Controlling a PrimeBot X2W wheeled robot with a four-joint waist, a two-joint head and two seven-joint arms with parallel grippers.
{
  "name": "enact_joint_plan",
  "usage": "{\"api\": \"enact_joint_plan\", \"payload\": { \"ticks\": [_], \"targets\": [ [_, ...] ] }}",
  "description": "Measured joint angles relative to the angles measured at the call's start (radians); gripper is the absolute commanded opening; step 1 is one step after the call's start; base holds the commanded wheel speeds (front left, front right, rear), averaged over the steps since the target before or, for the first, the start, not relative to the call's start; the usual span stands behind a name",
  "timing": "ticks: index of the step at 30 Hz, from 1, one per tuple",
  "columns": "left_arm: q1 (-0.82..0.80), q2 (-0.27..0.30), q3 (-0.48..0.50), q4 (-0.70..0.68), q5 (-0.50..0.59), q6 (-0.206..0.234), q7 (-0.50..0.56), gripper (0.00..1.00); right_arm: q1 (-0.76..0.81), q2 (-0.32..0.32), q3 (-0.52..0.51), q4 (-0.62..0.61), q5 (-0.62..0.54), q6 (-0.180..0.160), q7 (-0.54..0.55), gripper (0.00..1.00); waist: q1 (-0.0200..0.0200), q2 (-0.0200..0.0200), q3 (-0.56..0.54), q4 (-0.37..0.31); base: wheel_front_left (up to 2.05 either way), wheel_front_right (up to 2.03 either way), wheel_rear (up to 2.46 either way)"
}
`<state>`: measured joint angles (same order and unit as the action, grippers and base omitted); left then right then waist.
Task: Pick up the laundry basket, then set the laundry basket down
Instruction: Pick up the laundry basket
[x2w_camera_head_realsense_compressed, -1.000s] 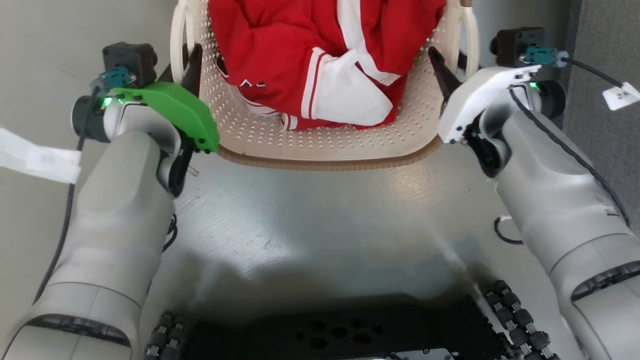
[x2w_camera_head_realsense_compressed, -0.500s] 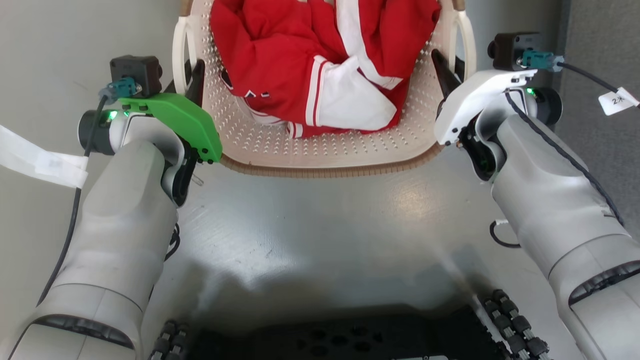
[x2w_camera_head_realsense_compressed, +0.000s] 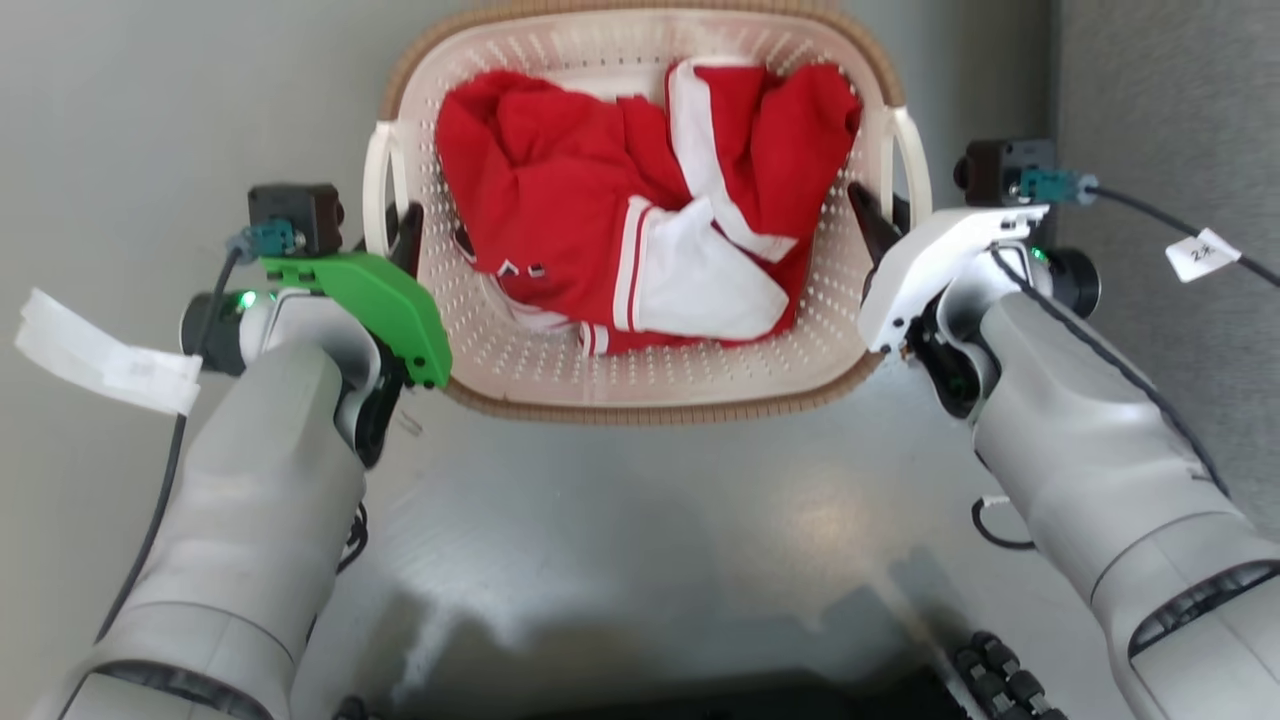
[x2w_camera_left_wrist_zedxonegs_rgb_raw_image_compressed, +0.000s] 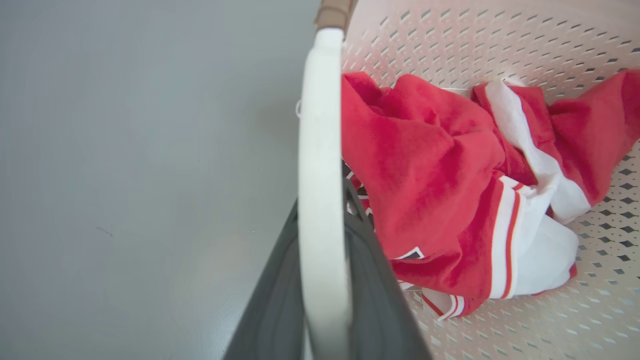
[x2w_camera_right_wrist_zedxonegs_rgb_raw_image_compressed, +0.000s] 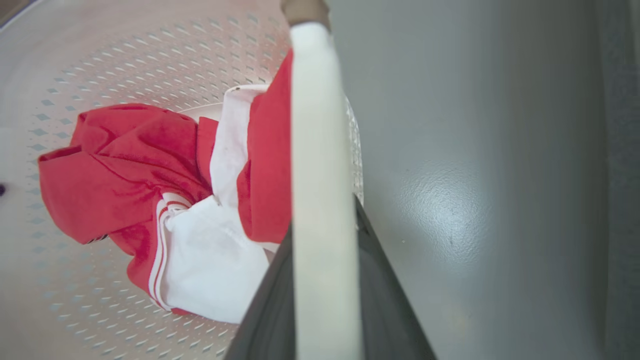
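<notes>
The laundry basket (x2w_camera_head_realsense_compressed: 650, 408), cream perforated plastic with a brown rim band, sits between my two arms and holds a red and white garment (x2w_camera_head_realsense_compressed: 600, 230). My left gripper (x2w_camera_head_realsense_compressed: 400, 235) is shut on the basket's left loop handle (x2w_camera_head_realsense_compressed: 377, 190). In the left wrist view that white handle (x2w_camera_left_wrist_zedxonegs_rgb_raw_image_compressed: 320, 125) runs between my dark fingers (x2w_camera_left_wrist_zedxonegs_rgb_raw_image_compressed: 372, 285). My right gripper (x2w_camera_head_realsense_compressed: 872, 218) is shut on the right loop handle (x2w_camera_head_realsense_compressed: 912, 150), and the right wrist view shows this handle (x2w_camera_right_wrist_zedxonegs_rgb_raw_image_compressed: 320, 125) between the fingers (x2w_camera_right_wrist_zedxonegs_rgb_raw_image_compressed: 385, 300). I cannot tell whether the basket touches the floor.
Glossy grey floor (x2w_camera_head_realsense_compressed: 640, 540) lies under and around the basket. A darker grey panel (x2w_camera_head_realsense_compressed: 1170, 100) runs along the right side. My base's wheel rollers (x2w_camera_head_realsense_compressed: 990, 680) show at the bottom right. White tags hang from the wrist cables (x2w_camera_head_realsense_compressed: 100, 355).
The head view has shifted, so the whole basket now shows, lower and smaller in the picture, and less of my base. Both grippers keep their hold on the handles.
</notes>
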<state>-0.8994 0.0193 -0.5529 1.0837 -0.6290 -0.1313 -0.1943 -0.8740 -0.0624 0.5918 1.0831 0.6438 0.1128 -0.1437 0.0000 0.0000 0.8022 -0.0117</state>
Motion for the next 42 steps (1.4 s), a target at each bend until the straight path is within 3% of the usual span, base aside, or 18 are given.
{"api": "enact_joint_plan", "payload": {
  "ticks": [42],
  "targets": [
    [0.311, -0.009, -0.13, 0.06, -0.188, -0.001, 0.155, 0.0, 0.306, 0.005, 0.172, 0.03, 0.229, -0.002, 0.199, 0.0, -0.0001, 0.0, -0.535, -0.022, 0.0, 0.0, 0.0]
  ]
}}
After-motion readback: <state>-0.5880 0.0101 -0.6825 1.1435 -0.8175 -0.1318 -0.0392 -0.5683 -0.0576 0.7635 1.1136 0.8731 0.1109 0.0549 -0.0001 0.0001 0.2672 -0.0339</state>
